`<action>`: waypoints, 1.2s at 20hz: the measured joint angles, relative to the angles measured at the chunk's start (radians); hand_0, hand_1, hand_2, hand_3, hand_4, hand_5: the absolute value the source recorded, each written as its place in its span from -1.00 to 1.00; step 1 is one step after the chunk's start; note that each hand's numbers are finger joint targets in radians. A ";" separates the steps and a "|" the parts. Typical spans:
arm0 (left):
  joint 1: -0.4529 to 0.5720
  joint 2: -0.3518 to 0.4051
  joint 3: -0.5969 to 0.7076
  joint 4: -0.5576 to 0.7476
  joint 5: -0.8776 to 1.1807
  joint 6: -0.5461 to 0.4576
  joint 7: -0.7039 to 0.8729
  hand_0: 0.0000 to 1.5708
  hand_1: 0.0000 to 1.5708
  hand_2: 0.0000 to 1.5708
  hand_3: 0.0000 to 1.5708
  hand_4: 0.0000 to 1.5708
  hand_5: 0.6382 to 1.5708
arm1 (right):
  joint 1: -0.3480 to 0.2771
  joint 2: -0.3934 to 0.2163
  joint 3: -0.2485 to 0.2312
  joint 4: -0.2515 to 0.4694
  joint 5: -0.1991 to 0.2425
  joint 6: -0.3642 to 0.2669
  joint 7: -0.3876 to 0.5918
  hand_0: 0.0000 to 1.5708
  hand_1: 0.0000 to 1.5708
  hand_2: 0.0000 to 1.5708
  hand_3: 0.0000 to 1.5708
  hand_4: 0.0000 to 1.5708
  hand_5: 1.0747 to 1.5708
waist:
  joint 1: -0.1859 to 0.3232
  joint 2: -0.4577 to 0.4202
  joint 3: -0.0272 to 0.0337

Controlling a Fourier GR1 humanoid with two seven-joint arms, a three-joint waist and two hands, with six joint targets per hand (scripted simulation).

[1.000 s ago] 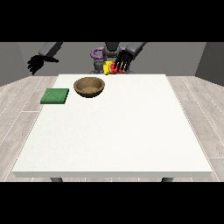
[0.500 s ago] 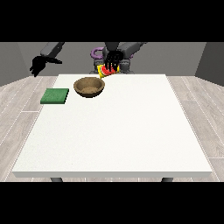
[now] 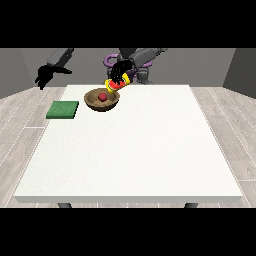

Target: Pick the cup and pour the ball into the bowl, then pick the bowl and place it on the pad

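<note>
Now my hand at the view's right (image 3: 120,73) grips the tilted cup (image 3: 114,84) above the bowl (image 3: 102,99). Ball (image 3: 102,97) sits inside. Green pad (image 3: 63,109) lies toward my other hand (image 3: 44,76), fingers relaxed.

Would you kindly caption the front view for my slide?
Hand at the view's right tips the cup over the bowl; ball inside, green pad beside.

A small humanoid robot with a dark grey torso (image 3: 141,75) is showing at the far edge of the table. A purple ring-shaped part (image 3: 109,61) is sitting at its chest. Two boxy grey forearms are ending in matte black hands with slim fingers, one at the view's left (image 3: 44,76) and one at the view's right (image 3: 120,71).
</note>
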 measured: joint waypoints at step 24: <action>-0.074 0.043 0.159 -0.130 -0.075 -0.158 -0.145 -0.47 -0.47 1.00 1.00 0.27 0.99 | 0.057 -0.004 -0.017 0.075 -0.033 0.050 0.004 -1.00 -1.00 -1.00 -1.00 -0.41 0.94 | 0.093 -0.022 -0.0031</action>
